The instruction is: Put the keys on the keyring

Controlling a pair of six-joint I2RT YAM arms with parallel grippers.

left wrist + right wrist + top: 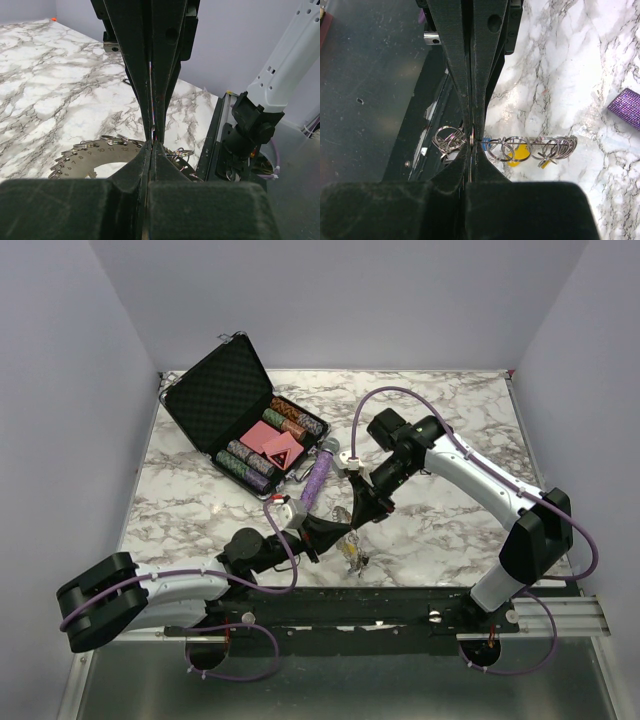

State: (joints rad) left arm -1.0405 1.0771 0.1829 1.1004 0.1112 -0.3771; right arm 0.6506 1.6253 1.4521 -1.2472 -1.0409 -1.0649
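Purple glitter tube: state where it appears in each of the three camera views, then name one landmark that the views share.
Top external: the purple glitter tube lies near the centre, just right of the open poker-chip case.
Left wrist: not in it.
Right wrist: one end pokes in at the right edge, about halfway up.
Shared landmark: the marble table top, seen in all three views.

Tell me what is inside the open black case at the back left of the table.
Inside the case lie rows of striped chips flanking two reddish flat packs; the floor beneath them is covered.
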